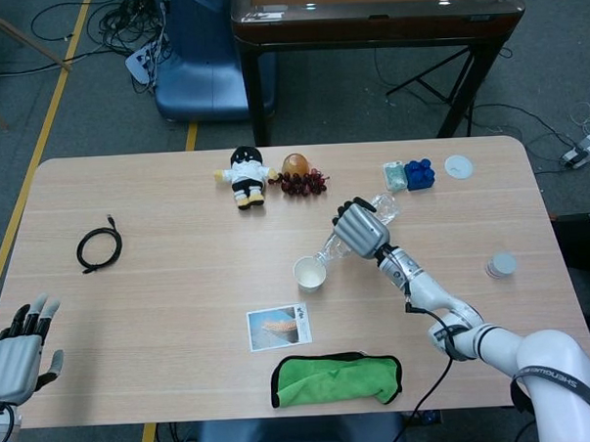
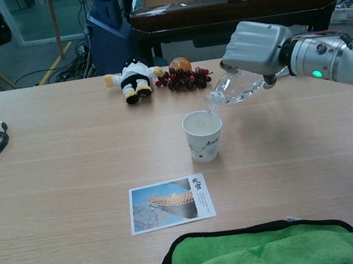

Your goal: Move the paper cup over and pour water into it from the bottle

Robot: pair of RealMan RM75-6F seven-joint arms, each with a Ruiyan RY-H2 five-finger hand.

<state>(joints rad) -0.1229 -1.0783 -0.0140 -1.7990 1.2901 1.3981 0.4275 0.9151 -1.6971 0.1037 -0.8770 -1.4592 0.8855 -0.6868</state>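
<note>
The right hand [image 2: 258, 45] is gripping the clear bottle [image 2: 236, 86] and holding it tilted, its open mouth pointing down just over the rim of the paper cup [image 2: 203, 135], which is standing upright on the desk [image 2: 72, 187] just behind a postcard [image 2: 168, 203]. The left hand [image 1: 15, 356] is hanging at the desk's near left corner with its fingers spread, holding nothing.
</note>
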